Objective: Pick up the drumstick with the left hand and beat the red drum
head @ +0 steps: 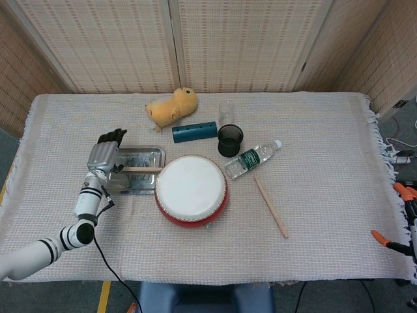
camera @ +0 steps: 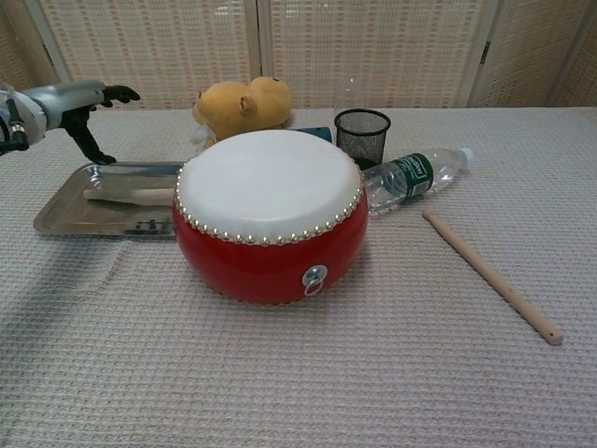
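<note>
Two drumsticks [head: 270, 207] [head: 141, 169], one red drum [head: 191, 190].

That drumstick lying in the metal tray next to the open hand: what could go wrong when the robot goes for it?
1. The drumstick lies flat in the shallow metal tray, so fingers may scrape the tray or shove it.
2. One end sits close to the red drum, so lifting may knock the drum.
3. The left hand is open and holds nothing; a loose grip could drop the stick.
</note>
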